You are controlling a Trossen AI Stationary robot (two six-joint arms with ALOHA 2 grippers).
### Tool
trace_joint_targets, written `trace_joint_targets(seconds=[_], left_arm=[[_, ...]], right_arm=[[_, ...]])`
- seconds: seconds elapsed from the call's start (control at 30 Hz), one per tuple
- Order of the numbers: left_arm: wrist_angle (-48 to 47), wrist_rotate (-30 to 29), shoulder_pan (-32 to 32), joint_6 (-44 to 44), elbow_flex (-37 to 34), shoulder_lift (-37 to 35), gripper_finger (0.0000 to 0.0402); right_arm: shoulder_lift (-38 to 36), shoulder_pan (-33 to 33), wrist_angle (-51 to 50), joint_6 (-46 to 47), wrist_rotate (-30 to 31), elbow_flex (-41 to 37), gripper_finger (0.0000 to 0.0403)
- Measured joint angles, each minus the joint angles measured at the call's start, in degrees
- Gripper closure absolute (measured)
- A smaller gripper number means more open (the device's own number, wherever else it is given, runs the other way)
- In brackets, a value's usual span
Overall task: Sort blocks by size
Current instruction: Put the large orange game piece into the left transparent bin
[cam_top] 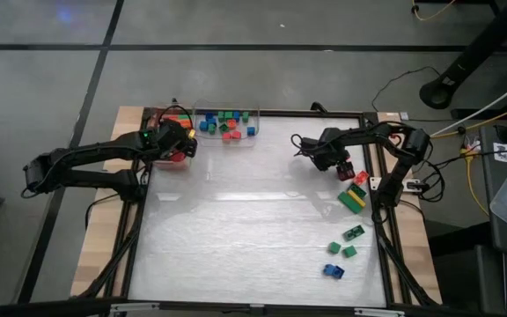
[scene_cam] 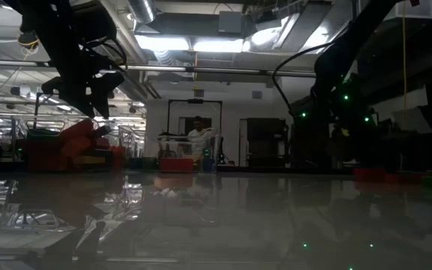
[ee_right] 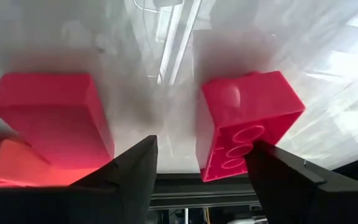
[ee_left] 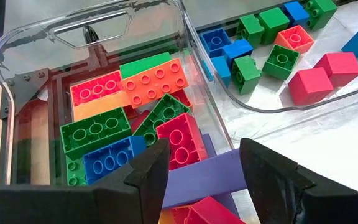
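left hand [ee_left: 201,171] gripping a purple block [ee_left: 207,176] over the bin [ee_left: 188,37], right hand [ee_right: 201,165] parted, seemingly empty, above red blocks [ee_right: 247,121]

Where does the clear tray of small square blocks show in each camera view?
High view: clear tray at the table's far edge, left of centre.
Low view: far across the table, centre.
Left wrist view: upper right, curved wall.
Right wrist view: not in it.
Shared landmark: the left gripper, just beside the tray.
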Motion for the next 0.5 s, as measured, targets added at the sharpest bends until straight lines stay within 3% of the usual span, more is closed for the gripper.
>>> trace_joint_targets(seconds=[0.2,0.5], left_arm=[[0.00,0.01,0.00,-0.01,0.00,0.01,0.0219],[0.19,0.01,0.01,-1.13,0.00,0.01,0.0219]], right_arm=[[-0.04,0.00,1.61,0.97,-0.07,0.01,0.0182],[-0.20,0.02,4.97,8.66,0.50,0.13,0.0315]])
